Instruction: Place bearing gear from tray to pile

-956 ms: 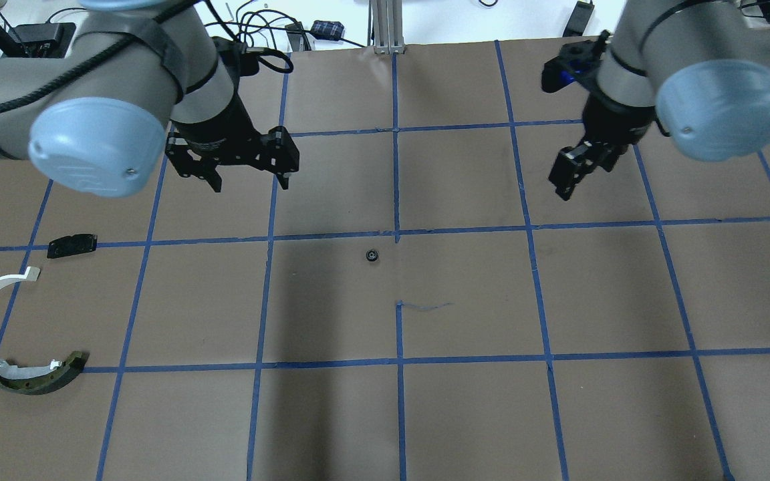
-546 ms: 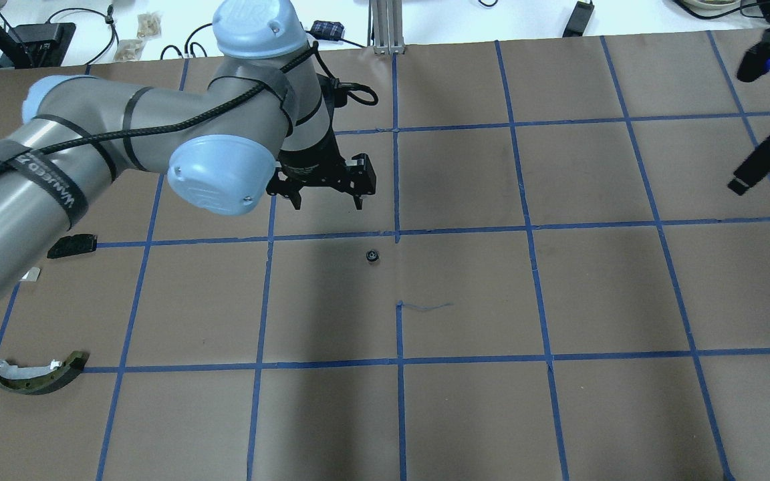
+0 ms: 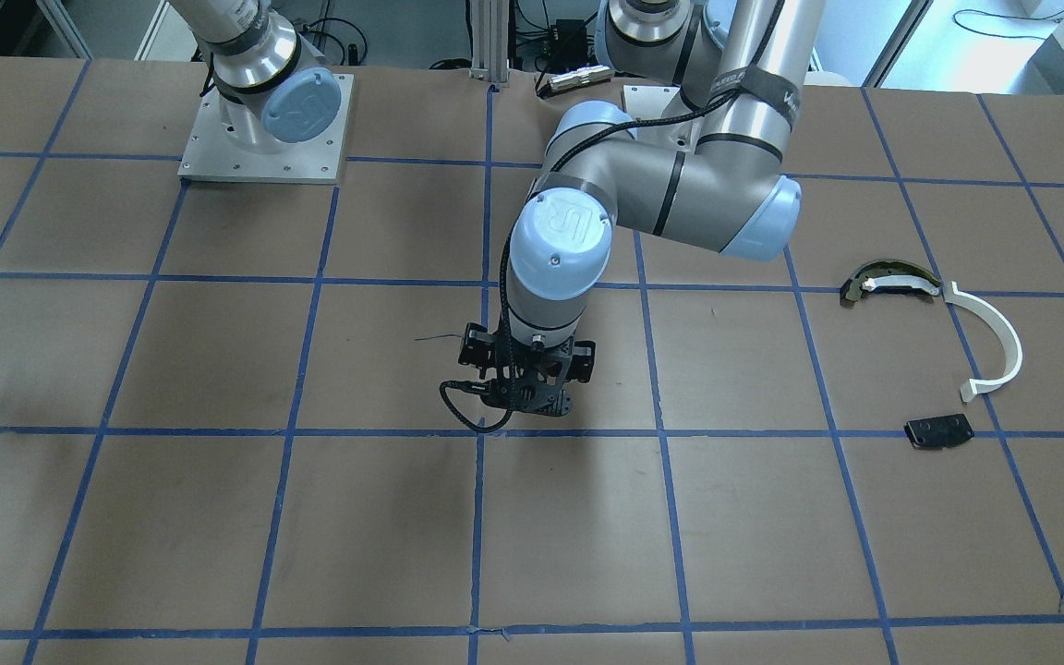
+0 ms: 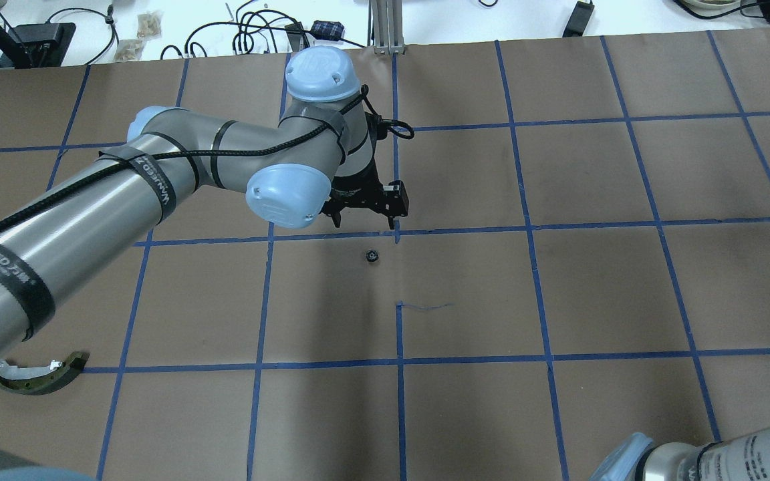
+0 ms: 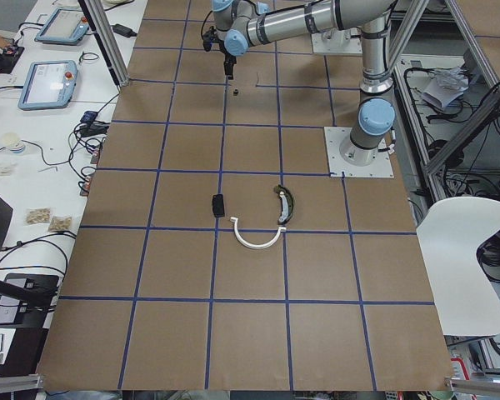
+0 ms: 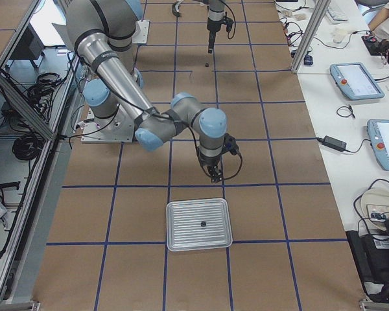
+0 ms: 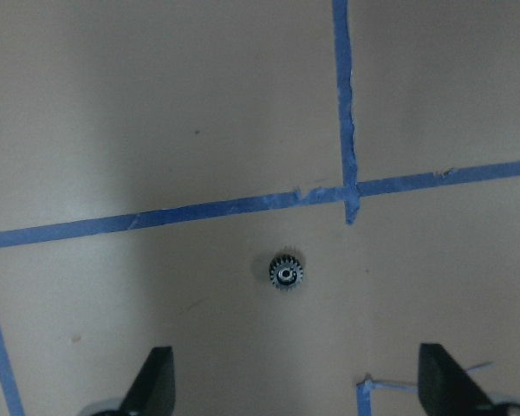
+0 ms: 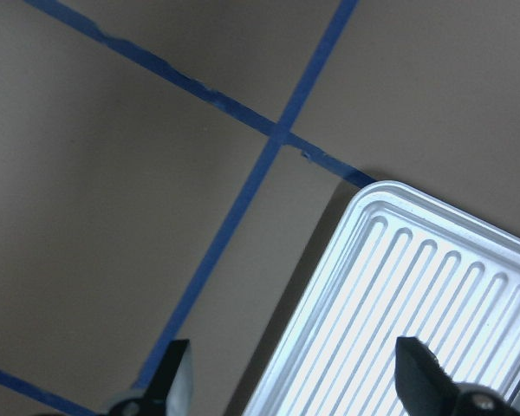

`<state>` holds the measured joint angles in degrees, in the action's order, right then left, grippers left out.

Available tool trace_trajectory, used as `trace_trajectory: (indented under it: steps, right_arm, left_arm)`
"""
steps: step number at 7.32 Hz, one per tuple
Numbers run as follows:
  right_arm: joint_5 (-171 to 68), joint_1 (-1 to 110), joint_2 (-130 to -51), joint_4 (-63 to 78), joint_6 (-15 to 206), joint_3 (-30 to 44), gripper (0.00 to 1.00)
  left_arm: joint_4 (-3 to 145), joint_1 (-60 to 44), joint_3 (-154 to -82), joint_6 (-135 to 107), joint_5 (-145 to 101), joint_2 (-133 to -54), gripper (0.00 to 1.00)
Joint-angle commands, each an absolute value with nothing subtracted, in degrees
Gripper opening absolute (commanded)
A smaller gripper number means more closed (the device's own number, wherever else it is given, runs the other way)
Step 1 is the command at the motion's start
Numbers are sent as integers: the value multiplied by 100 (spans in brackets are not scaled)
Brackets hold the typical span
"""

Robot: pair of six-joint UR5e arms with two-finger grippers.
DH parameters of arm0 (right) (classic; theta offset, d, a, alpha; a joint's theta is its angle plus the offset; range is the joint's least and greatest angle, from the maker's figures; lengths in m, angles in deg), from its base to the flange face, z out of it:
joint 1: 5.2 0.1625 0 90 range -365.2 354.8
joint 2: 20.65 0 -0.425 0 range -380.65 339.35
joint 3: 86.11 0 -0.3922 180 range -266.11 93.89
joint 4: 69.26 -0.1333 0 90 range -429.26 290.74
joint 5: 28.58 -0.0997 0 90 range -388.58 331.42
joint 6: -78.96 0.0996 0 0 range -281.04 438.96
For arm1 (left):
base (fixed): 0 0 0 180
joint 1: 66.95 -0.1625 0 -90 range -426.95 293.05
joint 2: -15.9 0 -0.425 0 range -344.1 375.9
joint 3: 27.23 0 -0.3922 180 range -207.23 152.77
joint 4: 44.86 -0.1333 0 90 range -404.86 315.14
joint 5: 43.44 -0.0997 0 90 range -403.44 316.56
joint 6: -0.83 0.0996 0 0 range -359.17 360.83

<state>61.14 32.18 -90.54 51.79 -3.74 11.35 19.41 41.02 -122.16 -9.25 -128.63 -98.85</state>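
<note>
On the brown table [image 4: 559,300], marked with a blue tape grid [image 4: 465,230], a small black gear [image 4: 372,256] is seen lying flat near the middle, just beside a crossing of tape lines. It is touched by nothing.

The left gripper [image 4: 365,220] is held above the table close to the gear and pointed down. Its fingers [image 7: 156,386] are spread wide apart and empty. In the left wrist view the gear is framed between the two fingertips, a little ahead of them.

The pile is laid well apart from the gear, toward the robot's left end of the table. It is made up of a white arc [image 3: 998,337], a dark curved piece [image 3: 888,280] just beside one end of the arc, and a black plate [image 3: 938,430] near the other end.

Toward the robot's right end, the right gripper [image 6: 214,173] is held near a corner of a ribbed metal tray [image 6: 181,233]. Its fingers [image 8: 169,377] are also spread apart, with nothing gripped. One small dark part [image 6: 202,224] is seen inside the tray, too small to be identified.
</note>
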Motion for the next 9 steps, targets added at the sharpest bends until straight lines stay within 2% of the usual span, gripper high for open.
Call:
trace_trajectory:
  steps: [1, 3, 6, 7, 9]
  right_arm:
    - [5730, 2498, -8116, 5779, -1190, 892, 84]
    - [5729, 2407, -7683, 6047, -1367, 427, 82]
    - [5720, 2415, -7497, 6029, -1315, 301, 78]
    - [5720, 2416, -7410, 6029, -1289, 293, 77]
    - [5712, 2433, -7383, 6055, -1332, 293, 68]
  left_arm:
    - [1614, 4264, -12285, -875, -12869, -10274, 100]
    - [1457, 4300, -12767, -560, -12940, -10232, 100]
    - [1394, 4256, -12804, -506, -12931, -10240, 100]
    - [1377, 4256, -12752, -471, -12914, -10249, 84]
    - [1377, 4256, -12751, -489, -12931, -10292, 81]
